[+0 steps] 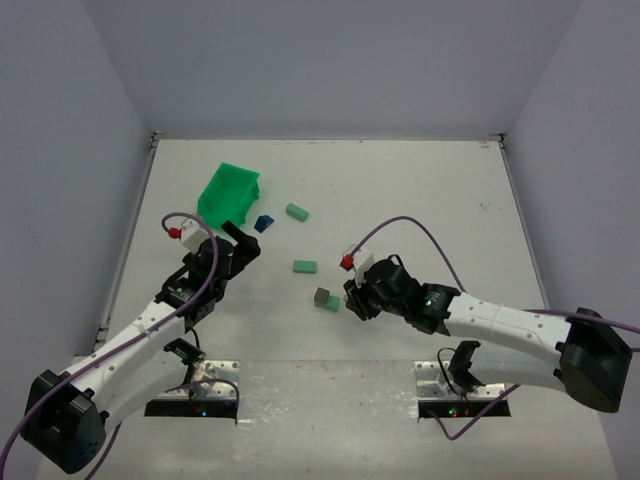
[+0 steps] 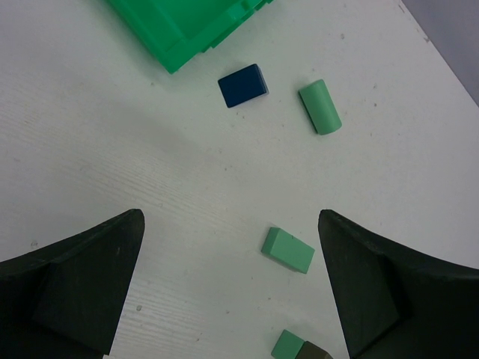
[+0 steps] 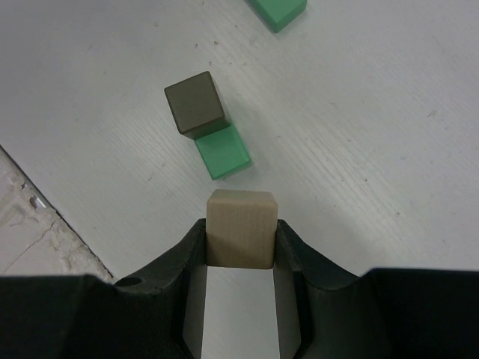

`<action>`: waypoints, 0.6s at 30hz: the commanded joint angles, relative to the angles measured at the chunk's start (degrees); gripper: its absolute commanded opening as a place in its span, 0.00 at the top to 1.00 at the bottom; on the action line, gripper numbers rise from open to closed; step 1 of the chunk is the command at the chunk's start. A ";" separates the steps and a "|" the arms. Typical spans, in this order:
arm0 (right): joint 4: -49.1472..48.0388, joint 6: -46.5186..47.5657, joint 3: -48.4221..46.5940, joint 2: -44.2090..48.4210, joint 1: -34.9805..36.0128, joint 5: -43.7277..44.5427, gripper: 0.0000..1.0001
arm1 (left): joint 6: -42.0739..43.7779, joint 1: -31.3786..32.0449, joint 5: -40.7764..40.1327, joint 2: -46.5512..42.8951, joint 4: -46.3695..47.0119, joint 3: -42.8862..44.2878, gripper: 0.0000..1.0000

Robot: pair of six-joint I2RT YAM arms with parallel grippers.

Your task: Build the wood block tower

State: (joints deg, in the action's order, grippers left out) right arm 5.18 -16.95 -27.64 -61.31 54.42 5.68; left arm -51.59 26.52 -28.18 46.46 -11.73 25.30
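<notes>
Wood block tower [image 1: 323,298] barely begun at the near middle of the white worktop [image 1: 420,190], with a right claw [image 1: 357,297] beside it gripping a tan block [image 3: 241,228].

The tower is only a dark olive-brown cube [image 3: 196,103] touching a pale green block [image 3: 222,152]; whether the cube sits on the green piece or just behind it cannot be told. The right claw's jaws are clamped on the tan block's two sides, just short of the pair. Farther out lie a flat pale green block [image 1: 304,266], a pale green cylinder [image 1: 296,212] on its side, and a dark blue block [image 1: 263,223] near a bright green plastic bin [image 1: 228,193]. The left claw [image 1: 235,240] hangs with its jaws spread wide, holding nothing. The worktop is matt white with faint grain and small specks, and plain pale grey walls enclose it on three sides.
</notes>
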 commanded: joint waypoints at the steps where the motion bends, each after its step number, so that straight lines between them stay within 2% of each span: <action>1: -4.83 -0.09 -0.84 -2.42 2.27 2.95 0.81 | 0.88 0.02 0.50 0.65 2.59 0.72 0.00; 10: -8.00 3.79 -2.85 -7.99 3.95 3.48 0.75 | 1.32 0.02 0.85 1.34 2.84 0.80 0.00; 18: -12.32 10.69 -3.25 -12.37 4.11 -1.77 0.75 | 1.56 0.02 1.11 1.26 3.01 0.80 0.00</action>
State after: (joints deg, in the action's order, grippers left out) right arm -1.69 -11.01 -28.06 -71.69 58.23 6.39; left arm -50.99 26.52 -27.75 47.94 -11.53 25.30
